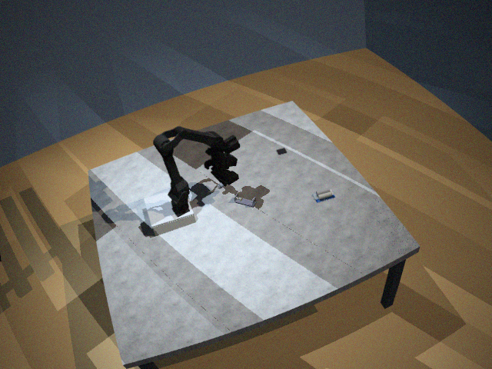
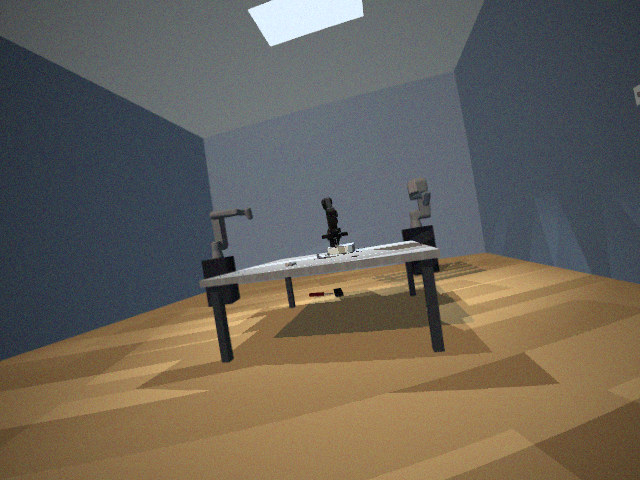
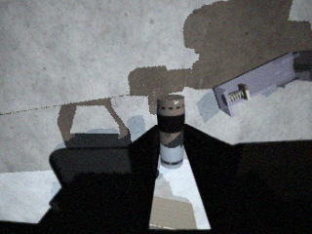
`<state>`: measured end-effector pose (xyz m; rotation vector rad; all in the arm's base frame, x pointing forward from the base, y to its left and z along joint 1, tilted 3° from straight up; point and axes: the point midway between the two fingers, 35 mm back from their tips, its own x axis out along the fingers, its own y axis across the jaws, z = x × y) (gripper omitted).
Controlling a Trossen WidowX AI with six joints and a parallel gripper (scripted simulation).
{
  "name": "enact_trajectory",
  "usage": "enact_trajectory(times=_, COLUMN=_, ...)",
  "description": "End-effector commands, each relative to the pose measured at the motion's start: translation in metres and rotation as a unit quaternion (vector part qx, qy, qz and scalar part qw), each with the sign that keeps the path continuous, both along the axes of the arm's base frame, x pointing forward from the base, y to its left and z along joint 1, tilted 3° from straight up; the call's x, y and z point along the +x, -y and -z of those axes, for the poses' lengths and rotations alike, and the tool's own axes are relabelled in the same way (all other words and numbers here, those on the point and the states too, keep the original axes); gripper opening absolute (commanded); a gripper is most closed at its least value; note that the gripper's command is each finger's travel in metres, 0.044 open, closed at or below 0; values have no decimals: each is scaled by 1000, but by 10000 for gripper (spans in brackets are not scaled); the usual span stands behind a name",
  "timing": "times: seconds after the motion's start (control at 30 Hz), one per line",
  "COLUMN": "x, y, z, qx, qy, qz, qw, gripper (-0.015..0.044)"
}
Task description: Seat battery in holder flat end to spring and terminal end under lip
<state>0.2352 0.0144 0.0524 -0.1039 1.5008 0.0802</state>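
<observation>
My gripper is shut on the battery, a short cylinder with a dark band and a tan end that points away from the wrist camera. It hangs low over the grey table. The lavender holder lies on the table a little beyond the gripper, up and to the right in the wrist view, with its spring at the near end. The holder is empty. In the exterior view the arm is small and the fingers are too small to read.
The arm's white base block stands left of the gripper. A pale cylinder on a blue base lies far right, and a small dark square at the back. Two grey arms on pedestals stand beyond the table. A hammer lies on the floor.
</observation>
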Motion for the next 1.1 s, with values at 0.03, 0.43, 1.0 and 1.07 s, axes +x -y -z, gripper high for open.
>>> enact_trajectory(times=0.03, x=8, y=9, z=-4, qx=-4, qy=0, qz=-97, qw=995, gripper=70)
enact_trajectory(times=0.43, x=21, y=34, z=-10, qx=-22, qy=-2, qz=-337, qw=941, gripper=70)
enact_trajectory(times=1.0, x=35, y=73, z=-18, qx=-47, qy=-6, qz=-639, qw=767, gripper=70)
enact_trajectory(times=1.07, x=36, y=77, z=-19, qx=-49, qy=-6, qz=-671, qw=740, gripper=70)
